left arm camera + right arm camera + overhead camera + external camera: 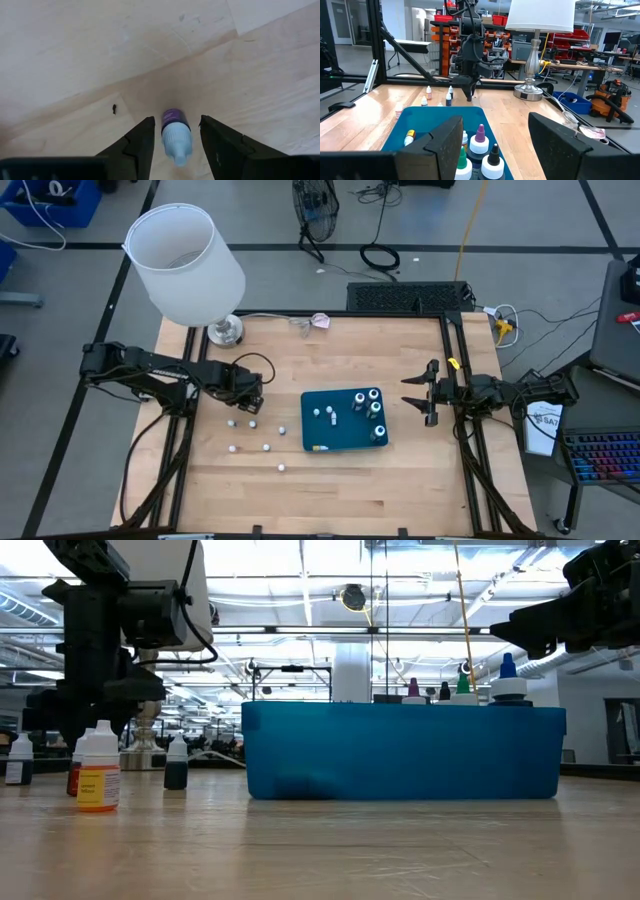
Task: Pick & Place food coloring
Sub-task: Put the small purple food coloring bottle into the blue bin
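Note:
Small food coloring bottles stand upright on the wooden table. Several stand loose near the left arm, among them one [231, 423] and another [266, 446]. In the low view a yellow-labelled bottle [98, 772] and a dark one [176, 763] show. Several more stand in the blue tray [330, 442], such as a purple-tipped one [479, 141]. My left gripper [176, 120] points down, open, with a finger on each side of a purple-labelled, pale-capped bottle [176, 137] and a gap to each finger. My right gripper [420, 391] waits open, right of the tray.
A white-shaded lamp [186, 262] stands on its metal base [224, 331] at the table's far left corner. A small pinkish wrapper [319, 321] lies at the far edge. Bare wood lies along the near edge and between the tray and the right arm.

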Action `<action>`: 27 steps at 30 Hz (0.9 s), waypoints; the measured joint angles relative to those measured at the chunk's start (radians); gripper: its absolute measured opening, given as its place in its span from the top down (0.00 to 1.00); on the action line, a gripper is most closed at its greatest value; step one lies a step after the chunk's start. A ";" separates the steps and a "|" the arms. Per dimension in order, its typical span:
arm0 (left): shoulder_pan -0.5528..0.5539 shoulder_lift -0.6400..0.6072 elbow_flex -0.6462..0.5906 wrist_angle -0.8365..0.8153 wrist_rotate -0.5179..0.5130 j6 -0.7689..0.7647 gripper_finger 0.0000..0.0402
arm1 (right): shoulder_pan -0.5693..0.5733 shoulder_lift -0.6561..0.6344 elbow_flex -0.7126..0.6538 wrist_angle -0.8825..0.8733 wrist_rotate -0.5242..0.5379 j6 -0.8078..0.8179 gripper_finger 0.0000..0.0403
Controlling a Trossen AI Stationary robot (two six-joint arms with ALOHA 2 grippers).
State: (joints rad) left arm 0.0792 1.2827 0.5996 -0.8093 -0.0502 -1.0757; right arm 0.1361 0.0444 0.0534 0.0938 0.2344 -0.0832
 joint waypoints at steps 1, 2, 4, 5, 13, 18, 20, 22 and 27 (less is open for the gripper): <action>0.000 0.000 0.000 0.000 0.000 0.000 0.60 | 0.000 0.000 0.000 0.000 0.000 0.000 0.47; 0.000 0.000 0.000 0.000 0.000 0.000 0.60 | 0.000 0.000 0.000 0.000 0.000 0.000 0.47; 0.000 0.000 0.000 0.000 0.001 0.000 0.61 | 0.000 0.000 0.000 0.000 0.000 0.000 0.47; 0.000 0.000 0.000 0.000 0.001 0.001 0.62 | 0.000 0.000 0.000 0.000 0.000 0.000 0.47; 0.000 -0.001 0.000 0.000 -0.003 0.030 0.82 | 0.000 0.000 0.000 0.000 0.000 0.000 0.47; 0.000 0.000 0.016 -0.004 -0.003 0.079 0.83 | 0.000 0.000 0.000 0.000 0.000 0.000 0.47; -0.006 0.000 0.049 -0.002 -0.004 0.105 0.83 | 0.000 0.000 0.000 0.000 0.000 0.000 0.47; -0.023 0.000 0.096 -0.002 -0.012 0.132 0.83 | 0.000 0.000 0.000 0.000 0.000 0.000 0.47; -0.099 0.000 0.278 0.000 -0.055 0.204 0.83 | 0.000 0.000 0.000 0.000 0.000 0.000 0.47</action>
State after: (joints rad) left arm -0.0200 1.2827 0.8772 -0.8098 -0.1051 -0.8720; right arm 0.1360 0.0444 0.0532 0.0940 0.2340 -0.0830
